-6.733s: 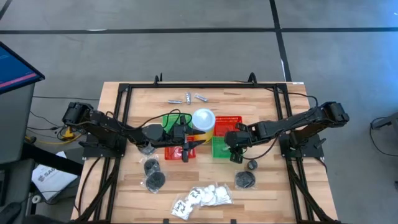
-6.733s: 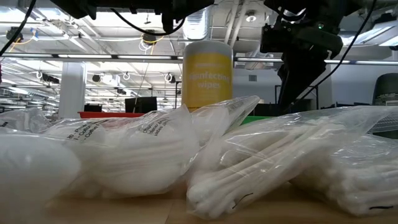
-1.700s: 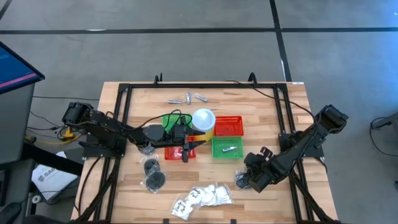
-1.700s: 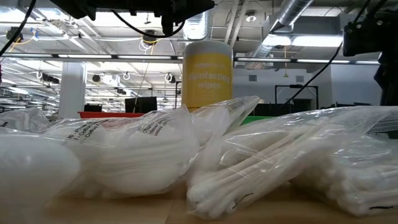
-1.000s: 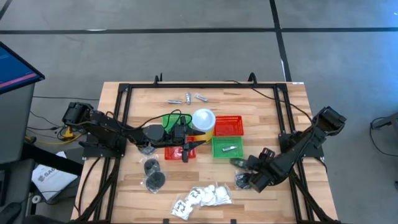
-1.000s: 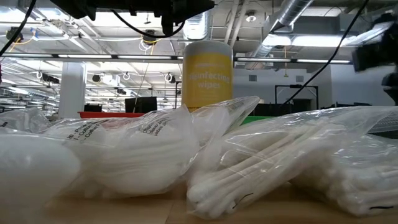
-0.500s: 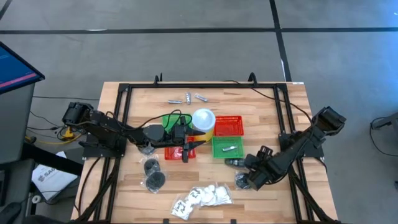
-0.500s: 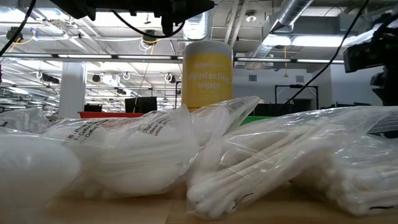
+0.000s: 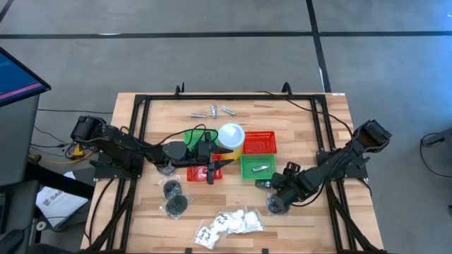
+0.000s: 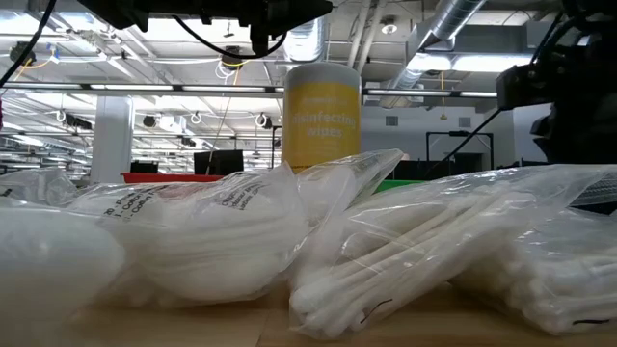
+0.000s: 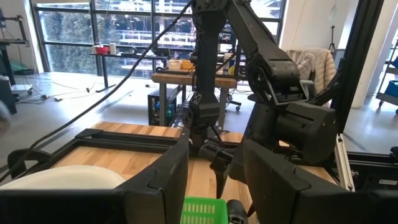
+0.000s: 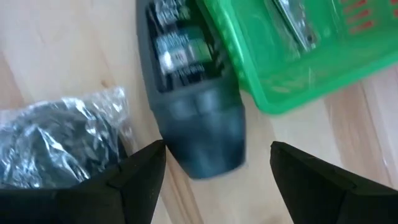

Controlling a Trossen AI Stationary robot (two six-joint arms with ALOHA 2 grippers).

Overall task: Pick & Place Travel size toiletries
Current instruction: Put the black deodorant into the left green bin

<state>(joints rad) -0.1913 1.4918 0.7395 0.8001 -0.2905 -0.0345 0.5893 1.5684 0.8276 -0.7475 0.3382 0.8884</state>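
Right tool [image 12: 208,165] hangs wide open and empty just beside the green basket [image 12: 292,74], a dark tube [image 12: 196,124] lying between its fingers and a bagged dark piece [image 12: 59,140] at one fingertip. Left tool [image 11: 214,177], fingers parted, empty, hovers over the baskets.

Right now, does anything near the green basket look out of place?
Yes: a dark tube lies on its side on the table just outside the green basket, between the fingers of the open right claw, not inside.
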